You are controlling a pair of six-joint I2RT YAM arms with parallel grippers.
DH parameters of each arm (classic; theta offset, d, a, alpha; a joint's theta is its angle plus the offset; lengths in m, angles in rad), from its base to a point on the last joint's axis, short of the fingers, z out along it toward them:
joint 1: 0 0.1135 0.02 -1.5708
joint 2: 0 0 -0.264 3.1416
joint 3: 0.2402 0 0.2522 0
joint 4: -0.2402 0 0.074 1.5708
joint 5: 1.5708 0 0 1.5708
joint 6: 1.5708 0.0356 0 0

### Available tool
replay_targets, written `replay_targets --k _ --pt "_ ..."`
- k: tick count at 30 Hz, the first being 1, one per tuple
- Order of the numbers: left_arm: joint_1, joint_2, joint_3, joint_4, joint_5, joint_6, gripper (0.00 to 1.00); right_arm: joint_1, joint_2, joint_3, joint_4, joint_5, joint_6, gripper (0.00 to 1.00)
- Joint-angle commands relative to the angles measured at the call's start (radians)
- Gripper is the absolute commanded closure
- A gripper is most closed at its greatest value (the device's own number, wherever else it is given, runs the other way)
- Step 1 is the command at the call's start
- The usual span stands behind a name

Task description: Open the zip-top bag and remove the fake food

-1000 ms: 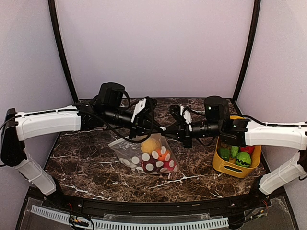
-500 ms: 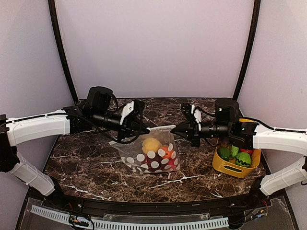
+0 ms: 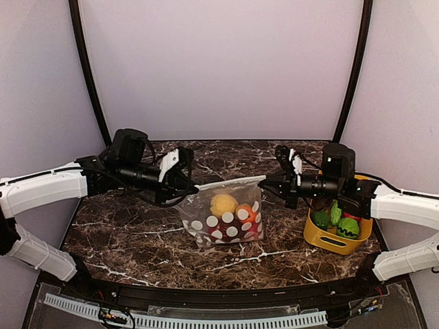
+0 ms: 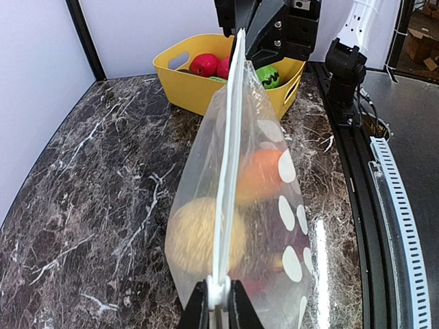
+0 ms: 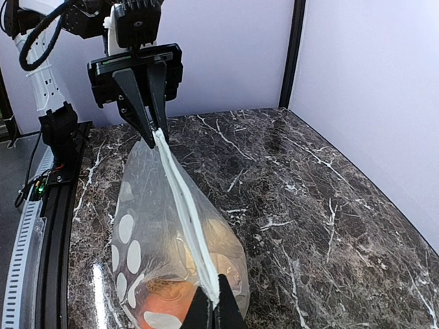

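The zip-top bag [image 3: 223, 218], clear with white dots, hangs upright between both grippers, its bottom on the marble table. Its white zip strip [image 3: 230, 182] is stretched taut from one gripper to the other. My left gripper [image 3: 194, 186] is shut on the strip's left end, where a white tab [image 4: 218, 289] sits between the fingers. My right gripper [image 3: 265, 180] is shut on the right end [image 5: 214, 301]. The fake food lies inside the bag: a yellow fruit [image 3: 223, 203], an orange-red one [image 3: 245, 212] and a dark maroon one [image 3: 218, 231]. The strip looks unzipped between the grippers.
A yellow basket [image 3: 328, 240] with green toy vegetables and red pieces stands at the right, under the right arm. It also shows behind the bag as the yellow basket [image 4: 180, 96] in the left wrist view. The black table rail [image 3: 206, 296] runs along the near edge.
The grippers have drawn apart, left to the left and right to the right. The bag's strip has been pulled taut, and the bag has shifted slightly right and stands more upright.
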Motion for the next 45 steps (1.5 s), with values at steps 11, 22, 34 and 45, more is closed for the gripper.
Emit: replay_targets --k 11,22,34,45 --pt "0.023 -0.092 -0.063 -0.199 -0.188 0.033 0.99 -0.067 -0.085 -0.092 0.081 0.064 0.056 1.0" --pt "0.048 -0.164 -0.112 -0.253 -0.248 0.049 0.99 -0.098 -0.115 -0.109 0.059 0.071 0.051 1.0" --pt "0.058 -0.175 -0.107 -0.2 -0.219 0.019 0.76 -0.102 -0.08 -0.098 0.089 -0.004 0.076 1.0" --pt "0.056 -0.182 0.01 -0.171 -0.139 -0.047 0.29 -0.09 -0.05 -0.079 0.105 -0.105 0.073 1.0"
